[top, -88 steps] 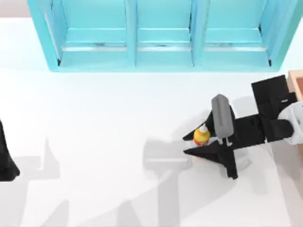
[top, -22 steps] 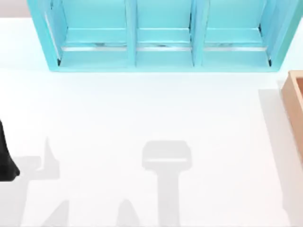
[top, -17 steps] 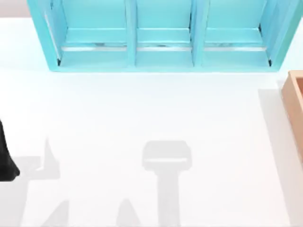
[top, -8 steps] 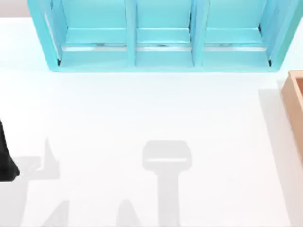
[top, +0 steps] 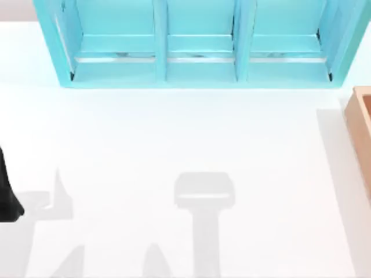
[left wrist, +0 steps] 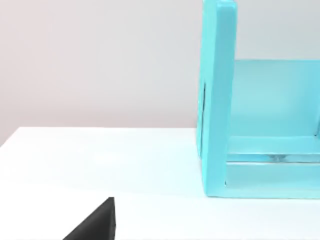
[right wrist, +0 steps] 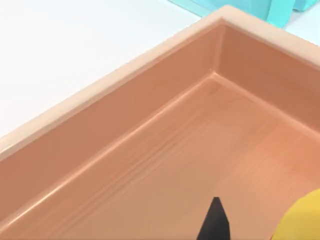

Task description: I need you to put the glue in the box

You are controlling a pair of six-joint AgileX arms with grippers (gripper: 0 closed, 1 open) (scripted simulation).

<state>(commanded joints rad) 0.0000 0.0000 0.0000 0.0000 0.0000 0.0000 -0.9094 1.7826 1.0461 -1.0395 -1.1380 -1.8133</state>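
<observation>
In the right wrist view the box (right wrist: 125,75) lies close below, with tan walls and a darker brown floor. My right gripper (right wrist: 272,234) hangs over its inside, one black fingertip (right wrist: 214,225) showing. The yellow body of the glue (right wrist: 302,217) sits right beside that fingertip, held above the box floor; its nozzle and label are out of frame. In the top view the box's left wall (top: 360,130) shows at the right edge of the table. My left arm (top: 6,197) is parked at the table's left edge.
A large turquoise shelf unit (top: 197,43) spans the back of the table, and its end wall (left wrist: 217,100) stands close ahead in the left wrist view. White tabletop (top: 185,145) stretches between the shelf and the front edge.
Since 5.3 s ago my right arm has carried the glue off the table's middle, out past the top view's right edge. In the last second the top view holds still.
</observation>
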